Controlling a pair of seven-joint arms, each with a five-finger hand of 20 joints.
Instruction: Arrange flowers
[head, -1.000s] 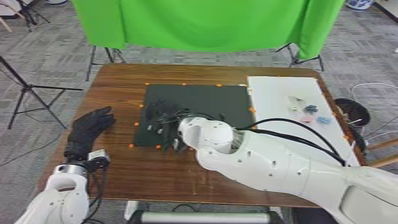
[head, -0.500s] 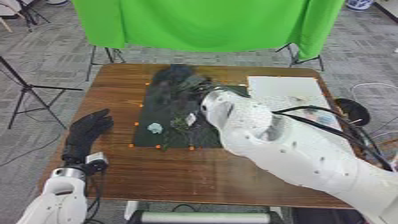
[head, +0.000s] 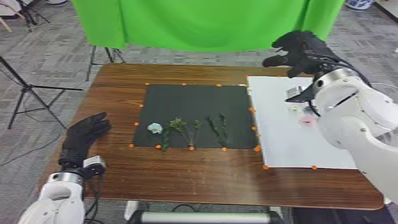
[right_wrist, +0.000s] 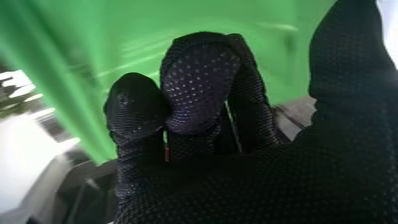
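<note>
Flowers lie in a row by the near edge of the black mat, and what a line-up it is! Closest to the mat's near left corner sits the pale blue flower, a green stem just beside it. Next along comes the yellow-green sprig, and further right, two dark leafy stems lie side by side. Over on the white sheet, towards the worktop's right edge, the pink flower rests close by the right arm.

And look at the right hand, up by the worktop's far right corner, at the far end of the sheet! It's partly open: in the right wrist view its fingers point up, the thumb well apart from them. The left hand hovers above the worktop's left edge, relaxed, fingers loosely extended.
</note>
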